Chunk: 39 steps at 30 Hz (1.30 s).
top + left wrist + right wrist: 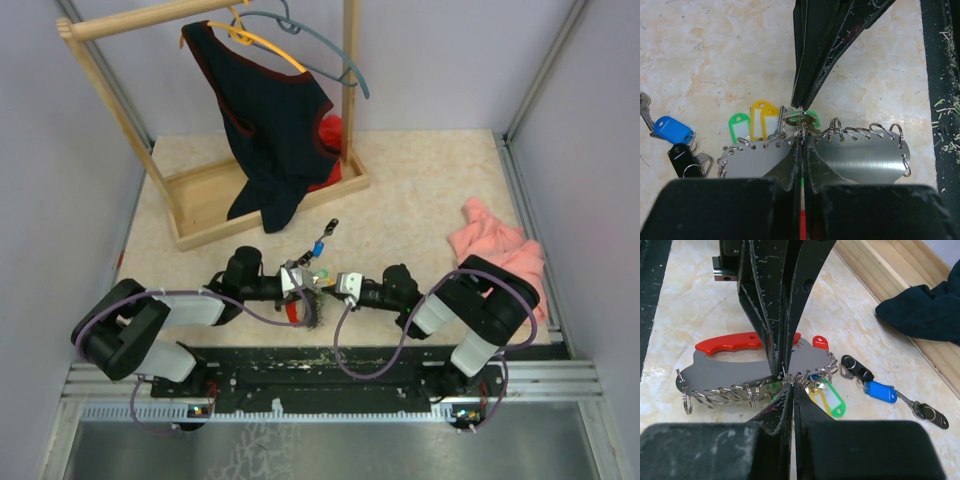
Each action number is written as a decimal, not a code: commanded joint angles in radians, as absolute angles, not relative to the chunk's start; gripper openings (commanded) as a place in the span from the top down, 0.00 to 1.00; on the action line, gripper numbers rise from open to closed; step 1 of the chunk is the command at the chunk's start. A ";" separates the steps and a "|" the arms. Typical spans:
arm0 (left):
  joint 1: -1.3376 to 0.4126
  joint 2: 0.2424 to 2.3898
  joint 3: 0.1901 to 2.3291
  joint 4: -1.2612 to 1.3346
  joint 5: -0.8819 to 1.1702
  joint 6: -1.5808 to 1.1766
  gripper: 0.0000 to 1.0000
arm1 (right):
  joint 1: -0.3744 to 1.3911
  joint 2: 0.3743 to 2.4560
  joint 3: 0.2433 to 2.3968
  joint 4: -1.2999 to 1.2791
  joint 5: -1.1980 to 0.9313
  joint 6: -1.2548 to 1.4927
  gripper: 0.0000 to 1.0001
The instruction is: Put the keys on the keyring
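The keyring (725,372) is a grey metal plate with a red grip (730,341) and several small wire rings along its edge; it lies between both grippers (306,306). My left gripper (803,134) is shut on the plate's ringed edge. My right gripper (791,383) is shut, tip to tip with the left, pinching a wire ring that carries keys. Green (834,401) and yellow (762,117) tagged keys hang at that spot. A blue key (880,391) and a black one (858,369) lie loose beside the plate.
A wooden clothes rack (205,205) stands at the back left with a dark garment (270,120) and grey and yellow hangers (300,45). A red cloth (330,130) lies in the rack and a pink cloth (497,247) at the right edge.
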State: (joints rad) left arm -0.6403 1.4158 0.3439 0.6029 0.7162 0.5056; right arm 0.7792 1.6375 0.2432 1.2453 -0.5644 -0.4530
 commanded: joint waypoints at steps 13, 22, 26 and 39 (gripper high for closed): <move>-0.647 1.414 0.365 0.614 0.719 0.507 0.99 | 0.792 1.625 0.249 1.277 -0.557 -0.458 1.00; -0.647 1.414 0.366 0.611 0.717 0.503 0.99 | 0.792 1.622 0.235 1.304 -0.542 -0.449 1.00; -0.647 1.416 0.368 0.609 0.714 0.503 0.99 | 0.792 1.620 0.230 1.301 -0.565 -0.449 1.00; -0.647 1.414 0.368 0.608 0.715 0.503 0.99 | 0.792 1.620 0.234 1.290 -0.588 -0.447 1.00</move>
State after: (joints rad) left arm -0.6403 1.4158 0.3439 0.6018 0.7055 0.5014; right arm 0.7792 1.6375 0.2348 1.2381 -0.5518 -0.4522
